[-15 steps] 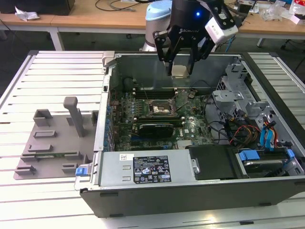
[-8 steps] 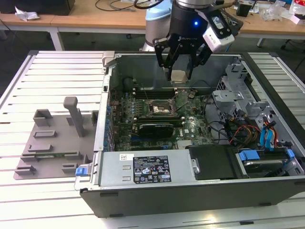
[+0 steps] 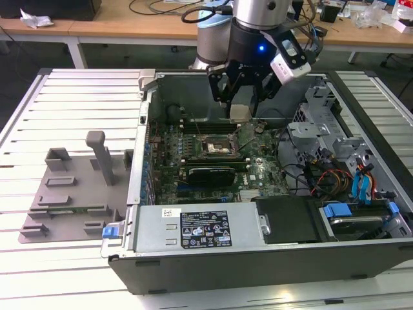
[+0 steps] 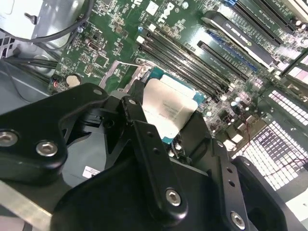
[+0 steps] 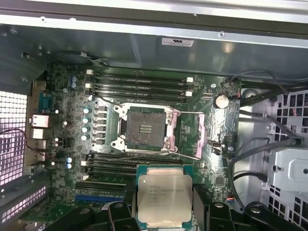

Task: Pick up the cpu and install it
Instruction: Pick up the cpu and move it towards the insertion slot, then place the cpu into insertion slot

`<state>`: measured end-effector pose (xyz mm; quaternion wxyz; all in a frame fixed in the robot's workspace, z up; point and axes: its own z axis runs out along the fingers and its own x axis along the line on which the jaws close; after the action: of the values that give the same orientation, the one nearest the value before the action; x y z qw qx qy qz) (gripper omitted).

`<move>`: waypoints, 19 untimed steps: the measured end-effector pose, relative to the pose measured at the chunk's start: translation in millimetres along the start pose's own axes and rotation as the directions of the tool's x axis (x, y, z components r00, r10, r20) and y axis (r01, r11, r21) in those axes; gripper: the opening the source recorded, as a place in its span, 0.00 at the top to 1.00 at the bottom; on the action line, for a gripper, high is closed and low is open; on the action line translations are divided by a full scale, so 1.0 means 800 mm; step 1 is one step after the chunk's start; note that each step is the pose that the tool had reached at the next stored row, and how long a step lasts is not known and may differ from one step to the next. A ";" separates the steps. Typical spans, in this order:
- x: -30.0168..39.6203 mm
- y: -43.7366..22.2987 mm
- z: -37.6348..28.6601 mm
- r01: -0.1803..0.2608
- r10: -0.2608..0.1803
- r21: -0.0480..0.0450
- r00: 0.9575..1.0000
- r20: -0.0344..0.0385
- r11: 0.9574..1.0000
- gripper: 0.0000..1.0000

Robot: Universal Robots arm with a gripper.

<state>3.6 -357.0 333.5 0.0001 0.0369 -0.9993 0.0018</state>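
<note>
One cpu, a flat square chip with a pale silvery metal lid on a green base. It's clamped at opposite edges between the two black fingers of the gripper, lid facing both wrist cameras. It's held in the air inside the one open dark-grey metal computer case, above the green motherboard, not seated. One dark square socket, empty; its one metal bracket is flipped open beside it. In the exterior view the cpu sits above and toward that view's right of the socket. One grey plastic fixture plate with one tall upright post lies on the pale slatted bench, beside the case on the exterior view's left.
</note>
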 end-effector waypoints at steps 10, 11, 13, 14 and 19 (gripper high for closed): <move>-0.0003 0.0047 0.0107 0.000 0.000 0.000 1.000 0.000 1.000 0.45; -0.0004 0.0047 0.0108 0.000 0.000 0.000 1.000 0.000 1.000 0.45; -0.0003 0.0047 0.0109 0.000 0.000 0.000 1.000 0.000 1.000 0.45; -0.0003 0.0047 0.0109 0.000 0.000 0.000 1.000 0.000 1.000 0.45; -0.0003 0.0047 0.0110 0.000 0.000 0.000 1.000 0.000 1.000 0.45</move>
<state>3.6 -353.3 324.7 0.0001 0.0369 -0.9993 0.0018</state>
